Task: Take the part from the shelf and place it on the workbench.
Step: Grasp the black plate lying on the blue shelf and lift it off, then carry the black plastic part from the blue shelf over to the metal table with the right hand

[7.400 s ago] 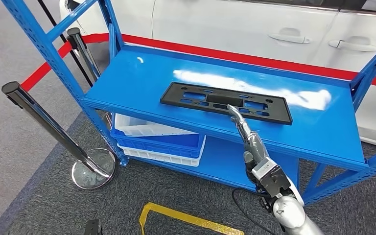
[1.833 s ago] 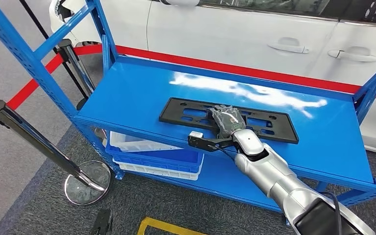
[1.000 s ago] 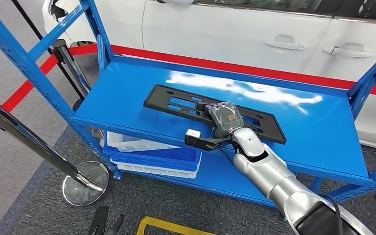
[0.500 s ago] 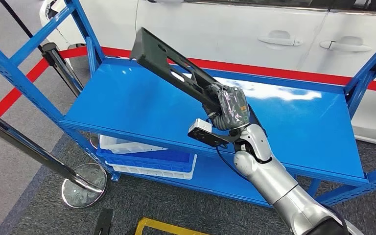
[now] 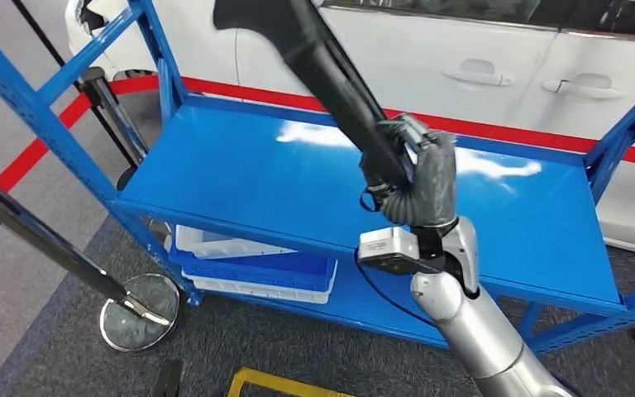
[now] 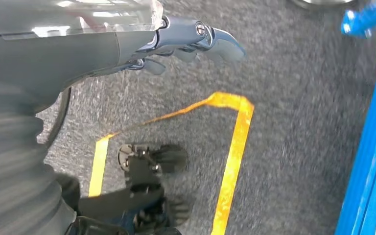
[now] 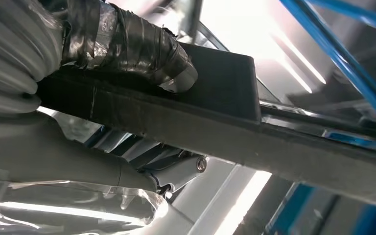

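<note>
Your right hand point(image 5: 417, 178) grips the black part point(image 5: 318, 62) near its middle; in the right wrist view the taped thumb point(image 7: 127, 41) presses on one face of the part point(image 7: 215, 112) and the fingers point(image 7: 176, 171) wrap under the other. The part is off the shelf point(image 5: 240, 178), tilted steeply, its far end up by the picture's top edge in front of the white car point(image 5: 479, 58). The hand sits above the middle of the top shelf deck, wrist camera box point(image 5: 389, 248) just below it

Your left hand point(image 6: 176, 41) hangs low over grey carpet point(image 6: 293, 98) with yellow floor tape point(image 6: 235, 147); fingers are apart and slightly curled, nothing in them

Also around you: white and blue bins point(image 5: 248, 260) stacked on the lower shelf level, a chrome stanchion point(image 5: 58, 248) standing upright on the floor to your left with its round base point(image 5: 136, 310), red belt barrier point(image 5: 215, 87) behind the shelf
</note>
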Robot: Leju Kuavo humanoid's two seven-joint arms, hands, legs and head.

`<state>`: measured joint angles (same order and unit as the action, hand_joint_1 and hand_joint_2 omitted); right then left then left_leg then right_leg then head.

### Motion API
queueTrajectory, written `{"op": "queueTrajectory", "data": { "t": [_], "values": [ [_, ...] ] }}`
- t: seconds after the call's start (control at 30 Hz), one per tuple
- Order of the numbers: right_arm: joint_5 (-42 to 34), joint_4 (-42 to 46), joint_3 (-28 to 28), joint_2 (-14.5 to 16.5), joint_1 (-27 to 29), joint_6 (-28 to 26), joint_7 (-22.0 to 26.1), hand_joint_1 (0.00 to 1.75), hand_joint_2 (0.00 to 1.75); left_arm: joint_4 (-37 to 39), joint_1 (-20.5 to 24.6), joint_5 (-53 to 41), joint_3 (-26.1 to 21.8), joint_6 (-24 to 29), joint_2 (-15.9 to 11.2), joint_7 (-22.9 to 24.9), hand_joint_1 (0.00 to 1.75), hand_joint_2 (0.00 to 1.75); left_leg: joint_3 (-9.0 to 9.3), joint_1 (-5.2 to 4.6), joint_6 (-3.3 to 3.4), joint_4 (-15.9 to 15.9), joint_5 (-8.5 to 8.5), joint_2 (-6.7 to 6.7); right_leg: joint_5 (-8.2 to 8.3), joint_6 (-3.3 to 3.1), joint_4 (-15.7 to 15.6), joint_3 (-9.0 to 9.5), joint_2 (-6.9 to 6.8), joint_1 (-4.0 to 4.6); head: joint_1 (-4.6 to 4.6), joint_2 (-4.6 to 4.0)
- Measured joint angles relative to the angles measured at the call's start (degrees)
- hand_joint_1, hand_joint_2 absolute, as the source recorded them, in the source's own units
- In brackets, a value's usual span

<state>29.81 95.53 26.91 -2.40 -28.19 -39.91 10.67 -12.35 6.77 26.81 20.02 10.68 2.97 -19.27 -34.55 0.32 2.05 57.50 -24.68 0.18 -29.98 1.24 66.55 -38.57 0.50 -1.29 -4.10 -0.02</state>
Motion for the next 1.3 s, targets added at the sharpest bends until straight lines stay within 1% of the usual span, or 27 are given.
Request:
{"op": "queueTrajectory", "data": {
  "t": [0.07, 0.1, 0.13, 0.2, 0.27, 0.4, 0.43, 0.47, 0.57, 0.6, 0.63, 0.67, 0.73, 0.77, 0.8, 0.83, 0.9, 0.93, 0.97, 1.0, 1.07, 1.1, 1.13, 1.17, 1.2, 1.23, 1.3],
  "values": [
    [-2.4, 3.1, -0.4, -0.3, 1.0, 0.1, 0.6, 1.75, 1.75, 0.0, -0.2, 0.8, 0.0, -0.8, 0.0, 0.4, 0.00, 1.75, -0.26, -0.11, 0.23, 0.1, 0.13, 0.01, -3.49, -0.06, 6.7, -2.44, -0.03, 0.11, 0.12, 0.00],
    [-3.6, 4.6, -0.5, -0.5, 1.6, 0.2, 0.7, 1.75, 1.75, 0.0, -0.4, 1.0, 0.0, -1.1, 0.0, 0.5, 0.00, 1.75, -0.45, -0.17, 0.24, 0.3, 0.12, 0.01, -3.96, -0.03, 8.4, -2.89, -0.04, 0.11, 0.14, 0.00],
    [-4.5, 6.1, -0.5, -0.7, 2.1, 0.3, 0.8, 1.75, 1.75, 0.0, -0.7, 1.1, 0.0, -1.3, 0.0, 0.5, 0.00, 1.75, -0.69, -0.18, 0.24, 0.6, 0.12, 0.01, -3.36, -0.01, 8.0, -2.35, -0.05, 0.09, 0.14, 0.00],
    [-5.6, 8.7, -0.5, -1.1, 2.7, 0.6, 0.9, 1.75, 1.75, 0.0, -1.0, 1.1, 0.1, -1.4, 0.0, 0.6, 0.00, 1.75, -1.38, -0.16, 0.13, 1.5, 0.05, -0.04, -0.52, 0.02, 2.1, 1.20, -0.08, -0.06, 0.15, 0.01],
    [-6.0, 10.9, -0.5, -1.4, 2.9, 0.9, 0.9, 1.75, 1.75, 0.0, -1.0, 1.0, 0.1, -1.3, -0.1, 0.6, 0.00, 1.75, -2.26, -0.39, -0.29, 2.6, -0.04, -0.18, 1.30, -0.24, -3.3, 3.91, 0.00, -0.07, 0.12, 0.01],
    [-8.7, 14.0, -0.4, -1.8, 3.5, 3.0, 1.5, 1.75, 1.75, 0.0, -1.3, 1.1, 0.2, -0.6, -0.2, 0.7, 0.00, 1.75, -3.09, -0.44, -1.56, 3.1, 0.44, -0.47, 2.57, -1.73, -4.5, 3.68, 0.07, 0.11, 0.09, 0.01],
    [-9.6, 14.6, -0.4, -1.9, 3.7, 3.7, 1.7, 1.75, 1.75, 0.0, -1.4, 1.4, 0.2, -0.3, -0.2, 0.8, 0.00, 1.75, -3.52, -0.36, -1.91, 3.7, -0.37, -0.51, 3.02, -2.14, -4.6, 3.42, -0.03, 0.00, -0.01, 0.01],
    [-10.3, 15.4, -0.4, -1.9, 3.9, 4.5, 2.0, 1.75, 1.75, 0.0, -1.5, 1.7, 0.2, 0.0, -0.3, 0.9, 0.00, 1.75, -4.24, -0.27, -2.24, 5.4, -2.09, -0.53, 3.54, -2.51, -4.8, 3.02, -0.13, -0.13, -0.16, 0.01],
    [-12.3, 17.4, -0.3, -2.0, 4.9, 6.7, 2.7, 1.75, 1.75, 0.0, -1.6, 2.6, 0.2, 0.6, -0.3, 1.1, 0.00, 1.75, -6.88, 0.07, -2.94, 14.7, -9.45, -0.47, 5.04, -3.02, -4.9, 1.13, -0.30, -0.08, -0.48, 0.01],
    [-12.9, 18.0, -0.3, -2.0, 5.4, 7.4, 3.0, 1.75, 1.75, 0.0, -1.6, 2.8, 0.2, 0.7, -0.4, 1.2, 0.00, 1.75, -6.86, 0.13, -2.98, 16.7, -10.70, -0.47, 5.52, -3.04, -4.9, 0.44, -0.35, 0.01, -0.47, 0.01],
    [-13.5, 18.4, -0.2, -2.1, 5.9, 7.9, 3.3, 1.75, 1.75, 0.0, -1.6, 2.9, 0.2, 0.8, -0.4, 1.3, 0.00, 1.75, -5.86, 0.14, -2.90, 16.8, -10.94, -0.48, 6.01, -3.03, -4.9, -0.21, -0.39, 0.09, -0.48, 0.00],
    [-14.2, 18.9, -0.1, -2.1, 6.3, 8.4, 3.7, 1.75, 1.75, 0.0, -1.6, 3.0, 0.2, 0.9, -0.5, 1.4, 0.00, 1.75, -3.70, 0.10, -2.69, 14.7, -10.27, -0.48, 6.50, -3.00, -4.9, -0.79, -0.40, 0.16, -0.47, 0.00],
    [-15.8, 19.8, 0.0, -2.2, 7.0, 9.7, 4.4, 1.75, 1.75, 0.0, -1.4, 3.3, 0.2, 1.2, -0.7, 1.8, 0.00, 1.75, 2.37, -0.23, -1.95, 6.7, -8.33, -0.47, 7.47, -2.81, -4.9, -1.62, -0.43, 0.21, -0.47, 0.01],
    [-16.6, 20.3, 0.1, -2.2, 7.3, 10.4, 4.8, 1.75, 1.75, 0.0, -1.3, 3.3, 0.2, 1.3, -0.8, 2.0, 0.00, 1.75, 4.59, -0.50, -1.54, 3.2, -7.55, -0.43, 7.96, -2.58, -5.1, -1.79, -0.47, 0.16, -0.43, 0.01],
    [-17.3, 20.7, 0.1, -2.2, 7.6, 11.1, 5.0, 1.75, 1.75, 0.0, -1.1, 3.4, 0.2, 1.5, -0.9, 2.2, 0.00, 1.75, 5.74, -0.80, -1.13, 1.1, -7.13, -0.43, 8.43, -2.25, -5.3, -1.86, -0.55, 0.04, -0.46, 0.01],
    [-17.8, 21.0, 0.2, -2.2, 8.0, 11.6, 5.3, 1.75, 1.75, 0.0, -0.9, 3.5, 0.2, 1.6, -1.1, 2.4, 0.00, 1.75, 5.86, -1.04, -0.77, 0.4, -6.92, -0.45, 8.95, -1.86, -5.7, -1.81, -0.64, -0.09, -0.49, 0.00],
    [-18.7, 21.2, 0.3, -2.2, 8.9, 12.4, 5.6, 1.75, 1.75, 0.0, -1.0, 3.6, 0.2, 1.9, -1.2, 2.7, 0.00, 1.75, 5.61, -1.06, 0.00, -0.3, -5.48, -0.47, 10.00, -1.11, -6.4, -1.74, -0.68, -0.16, -0.57, 0.00],
    [-19.2, 21.2, 0.4, -2.3, 9.4, 12.8, 5.8, 1.75, 1.75, 0.0, -1.1, 3.7, 0.2, 2.0, -1.2, 2.9, 0.00, 1.75, 5.52, -0.92, 0.29, -0.9, -4.47, -0.34, 9.70, -0.85, -6.4, -1.90, -0.62, -0.03, -0.52, 0.00],
    [-19.7, 21.2, 0.5, -2.3, 9.7, 13.2, 5.9, 1.75, 1.75, 0.0, -1.1, 3.7, 0.2, 2.1, -1.3, 3.0, 0.00, 1.75, 5.29, -0.75, 0.57, -1.7, -3.41, -0.16, 8.16, -0.67, -5.6, -2.29, -0.54, 0.12, -0.44, 0.01],
    [-20.2, 21.3, 0.5, -2.3, 9.9, 13.5, 6.0, 1.75, 1.75, 0.0, -1.1, 3.8, 0.2, 2.2, -1.3, 3.1, 0.00, 1.75, 4.82, -0.57, 0.71, -2.2, -2.33, 0.02, 5.52, -0.57, -3.5, -2.91, -0.48, 0.24, -0.31, 0.01],
    [-20.9, 21.3, 0.7, -2.3, 10.0, 14.2, 5.8, 1.75, 1.75, 0.0, -1.0, 3.9, 0.2, 2.3, -1.3, 3.1, 0.00, 1.75, 3.09, -0.65, 0.78, -2.1, -0.94, 0.21, -0.55, -0.42, 2.9, -3.99, -0.45, 0.26, -0.15, 0.01],
    [-21.1, 21.3, 0.8, -2.4, 10.2, 14.5, 5.6, 1.75, 1.75, 0.0, -1.0, 3.9, 0.2, 2.4, -1.3, 3.1, 0.00, 1.75, 2.08, -0.66, 0.71, -1.9, -0.36, 0.24, -1.96, -0.32, 5.9, -4.09, -0.45, 0.22, -0.12, 0.01],
    [-21.3, 21.3, 0.9, -2.4, 10.3, 14.7, 5.4, 1.75, 1.75, 0.0, -1.0, 3.9, 0.2, 2.4, -1.3, 3.1, 0.00, 1.75, 1.00, -0.63, 0.61, -1.5, 0.15, 0.28, -1.94, -0.19, 7.8, -3.58, -0.46, 0.16, -0.12, 0.01],
    [-21.5, 21.3, 0.9, -2.5, 10.5, 14.9, 5.3, 1.75, 1.75, 0.0, -1.0, 4.0, 0.2, 2.4, -1.2, 3.1, 0.00, 1.75, -0.15, -0.56, 0.45, -1.0, 0.62, 0.31, -0.86, -0.05, 8.1, -2.32, -0.46, 0.07, -0.12, 0.00],
    [-21.7, 21.3, 1.0, -2.5, 10.5, 15.1, 5.2, 1.75, 1.75, 0.0, -1.0, 4.1, 0.2, 2.4, -1.2, 3.1, 0.00, 1.75, -1.32, -0.44, 0.21, -0.3, 1.01, 0.32, 0.54, 0.13, 6.5, -0.15, -0.47, -0.07, -0.11, 0.00],
    [-21.9, 21.3, 1.0, -2.6, 10.6, 15.2, 5.2, 1.75, 1.75, 0.0, -1.0, 4.2, 0.2, 2.5, -1.2, 3.1, 0.00, 1.75, -2.46, -0.35, -0.09, 0.5, 1.34, 0.30, 0.89, 0.37, 3.5, 2.53, -0.46, -0.24, -0.11, 0.00],
    [-22.2, 21.3, 1.1, -2.6, 10.8, 15.5, 5.1, 1.75, 1.75, 0.0, -1.0, 4.3, 0.2, 2.6, -1.2, 3.1, 0.00, 1.75, -4.22, -0.40, -0.76, 2.1, 1.83, 0.15, -0.19, 0.09, -2.6, 6.94, -0.22, -0.21, -0.08, 0.00]
  ]
}}
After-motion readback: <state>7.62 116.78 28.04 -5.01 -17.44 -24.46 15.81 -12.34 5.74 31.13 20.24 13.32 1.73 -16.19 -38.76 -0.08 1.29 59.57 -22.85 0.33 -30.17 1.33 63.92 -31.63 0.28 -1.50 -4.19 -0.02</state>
